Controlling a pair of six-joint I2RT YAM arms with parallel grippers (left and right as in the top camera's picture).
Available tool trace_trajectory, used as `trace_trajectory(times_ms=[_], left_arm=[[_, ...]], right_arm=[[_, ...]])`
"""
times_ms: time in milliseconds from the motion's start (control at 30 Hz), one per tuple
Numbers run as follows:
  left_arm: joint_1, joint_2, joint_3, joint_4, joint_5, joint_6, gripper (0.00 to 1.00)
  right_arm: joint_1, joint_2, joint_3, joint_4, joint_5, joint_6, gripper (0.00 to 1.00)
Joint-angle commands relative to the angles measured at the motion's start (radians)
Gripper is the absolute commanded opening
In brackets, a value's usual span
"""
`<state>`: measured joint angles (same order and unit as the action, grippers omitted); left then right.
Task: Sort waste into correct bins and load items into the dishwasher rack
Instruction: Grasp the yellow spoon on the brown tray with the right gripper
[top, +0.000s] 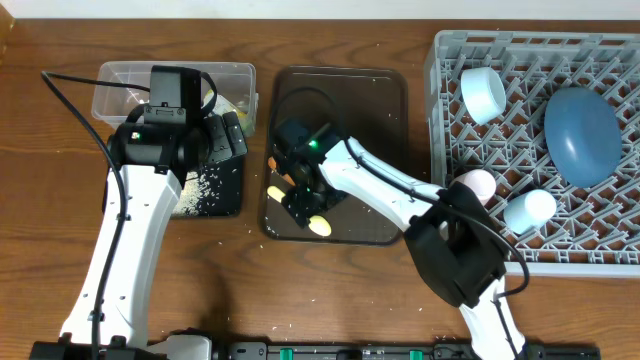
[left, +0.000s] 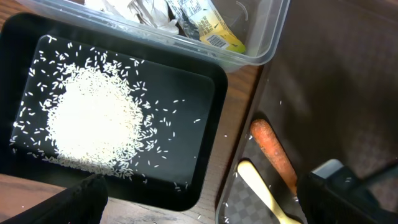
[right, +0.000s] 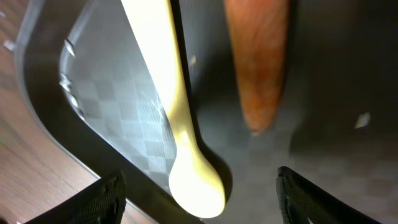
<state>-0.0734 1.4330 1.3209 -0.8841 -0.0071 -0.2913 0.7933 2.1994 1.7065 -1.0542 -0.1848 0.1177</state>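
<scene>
Nearest, right gripper (top: 303, 203) low over carrot (top: 284, 178) and yellow spoon (top: 320, 225) at the left of the brown tray (top: 380, 130); left gripper (top: 230, 135) spread, empty, above the black tray (top: 232, 200). From the left wrist: rice (left: 93, 121) heaped in that tray, carrot to its right. From the right wrist: fingers (right: 109, 199) wide apart, gripping nothing, spoon and carrot between.

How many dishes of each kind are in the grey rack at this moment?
Cups: 2, the pink cup and the light blue cup
Bowls: 1, the white bowl
Plates: 1, the dark blue plate
Total in the rack: 4
</scene>
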Motion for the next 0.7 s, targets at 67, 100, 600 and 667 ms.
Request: trace_trajectory(times_ms=[67,100,600,667], left_arm=[[0.005,0.004,0.005,-0.002,-0.013,0.002,0.99],[0.005,0.005,0.005,-0.002,-0.013,0.002,0.99],[0.005,0.004,0.005,-0.002,-0.013,0.002,0.99],[0.005,0.005,0.005,-0.002,-0.013,0.002,0.99]], right_arm=[[-0.002,0.026,-0.002,-0.045,-0.072,-0.022,0.72],[-0.002,0.029,-0.002,-0.054,-0.083,-0.023,0.7],[-0.038,0.098,-0.002,-0.071,-0.219,-0.068,0.34],[-0.042,0.098,-0.002,-0.072,-0.235,-0.08,0.31]])
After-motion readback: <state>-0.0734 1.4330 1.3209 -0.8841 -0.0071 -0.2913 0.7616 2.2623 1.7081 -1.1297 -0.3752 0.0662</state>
